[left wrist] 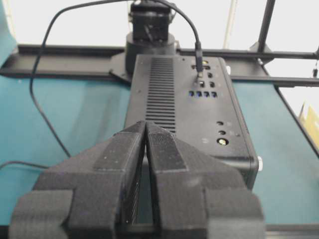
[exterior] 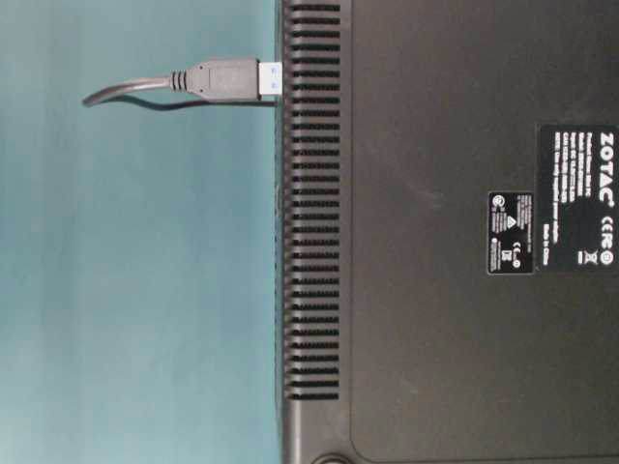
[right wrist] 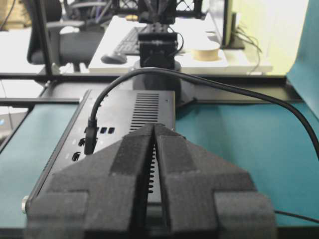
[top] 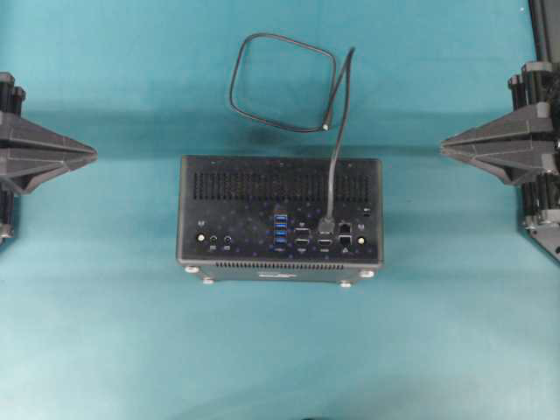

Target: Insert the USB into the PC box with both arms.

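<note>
The black PC box [top: 280, 188] lies in the middle of the teal table, port face up, with four blue sockets [top: 280, 233]. The USB plug [top: 329, 216] stands in a port on that face, and its thin black cable [top: 282, 83] loops behind the box. In the table-level view the plug [exterior: 227, 79] sits in the box's side [exterior: 464, 338]. It also shows in the left wrist view [left wrist: 199, 59] and the right wrist view [right wrist: 90, 137]. My left gripper [top: 93, 155] is shut and empty at the left edge. My right gripper [top: 443, 146] is shut and empty at the right.
A black frame rail [left wrist: 60, 55] runs along the table's far edge. A desk with a keyboard and a tape roll [right wrist: 205, 50] stands beyond the table. The cable's free end [top: 325, 128] lies just behind the box.
</note>
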You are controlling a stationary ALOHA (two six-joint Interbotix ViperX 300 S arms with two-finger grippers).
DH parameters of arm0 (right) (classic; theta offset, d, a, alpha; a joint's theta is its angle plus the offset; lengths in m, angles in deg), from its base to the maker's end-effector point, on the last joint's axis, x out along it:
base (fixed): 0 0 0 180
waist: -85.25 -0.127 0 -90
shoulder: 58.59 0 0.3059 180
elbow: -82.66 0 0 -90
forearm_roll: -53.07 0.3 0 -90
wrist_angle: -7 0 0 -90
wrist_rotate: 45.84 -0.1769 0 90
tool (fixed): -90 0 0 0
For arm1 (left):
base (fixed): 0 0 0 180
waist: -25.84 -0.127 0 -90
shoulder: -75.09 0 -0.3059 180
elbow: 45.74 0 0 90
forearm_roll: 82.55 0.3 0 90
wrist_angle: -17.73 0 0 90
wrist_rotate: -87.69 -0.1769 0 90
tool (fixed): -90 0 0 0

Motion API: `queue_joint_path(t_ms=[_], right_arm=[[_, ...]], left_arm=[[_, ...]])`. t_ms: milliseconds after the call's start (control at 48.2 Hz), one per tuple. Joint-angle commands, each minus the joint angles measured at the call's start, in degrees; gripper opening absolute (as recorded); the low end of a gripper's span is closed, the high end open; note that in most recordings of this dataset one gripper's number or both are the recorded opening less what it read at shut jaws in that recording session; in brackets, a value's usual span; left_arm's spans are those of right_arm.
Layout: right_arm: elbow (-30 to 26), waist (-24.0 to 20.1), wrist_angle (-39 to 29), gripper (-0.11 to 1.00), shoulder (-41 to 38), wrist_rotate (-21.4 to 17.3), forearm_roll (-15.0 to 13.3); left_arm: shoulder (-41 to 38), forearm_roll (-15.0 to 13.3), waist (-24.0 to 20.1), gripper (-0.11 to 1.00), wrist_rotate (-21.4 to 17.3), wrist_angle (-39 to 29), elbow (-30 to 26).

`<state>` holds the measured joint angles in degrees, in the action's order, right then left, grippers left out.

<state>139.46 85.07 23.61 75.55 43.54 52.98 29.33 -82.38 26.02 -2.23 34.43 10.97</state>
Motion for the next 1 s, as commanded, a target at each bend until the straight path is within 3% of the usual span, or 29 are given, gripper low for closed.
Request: queue_joint_path(t_ms=[0,62,208,457,664,975], right_arm=[[-1.49,0.35,0.79,0.14,0.09,-0.09,0.35],[-1.49,0.35,0.44,0.15,0.97,-1.05,1.76],[-3.08,0.35,-5.54,0.01,2.64,-6.77,6.15],[-11.69,1.23,-26.81,0.01,1.41,-7.91,5.36],[-18.28,1.05,-40.69,0.01,-0.79,-10.28,6.33],[-25.49,0.53,-50.27,0.01,-8.26,-10.63,5.54]], left_arm=[[-0.97,0.35,-0.26,0.1,2.2,-0.44,-2.81],[-1.14,0.35,-0.26,0.05,3.34,-1.41,-3.96],[-1.49,0.7,-0.26,0.0,3.52,-7.12,-7.21],[-3.08,0.7,-0.18,0.0,3.16,-21.62,-12.22],[-3.08,0.79,-0.18,0.0,2.64,-22.59,-13.01],[-3.96,0.79,-0.26,0.0,0.97,-23.12,-14.41]])
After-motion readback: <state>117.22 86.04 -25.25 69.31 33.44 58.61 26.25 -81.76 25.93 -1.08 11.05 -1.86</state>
